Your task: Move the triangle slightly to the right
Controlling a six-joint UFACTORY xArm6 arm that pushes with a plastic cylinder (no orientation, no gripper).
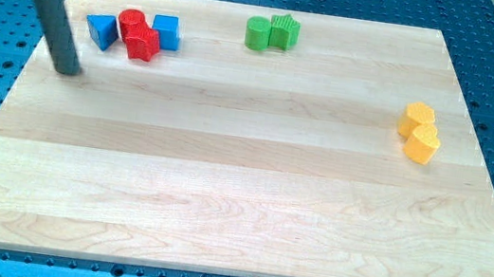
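A blue triangle block [102,31] lies near the top left of the wooden board [239,195]. Right of it are two red blocks, a round one [130,22] and a star-like one [143,44], both touching each other, then a blue cube [166,31]. My tip [68,70] rests on the board below and to the left of the blue triangle, a short gap apart from it. The dark rod leans up to the view's top left.
Two green blocks [259,33] [284,31] sit side by side at the top middle. Two yellow blocks [416,117] [422,143] sit touching at the right. A blue perforated table surrounds the board.
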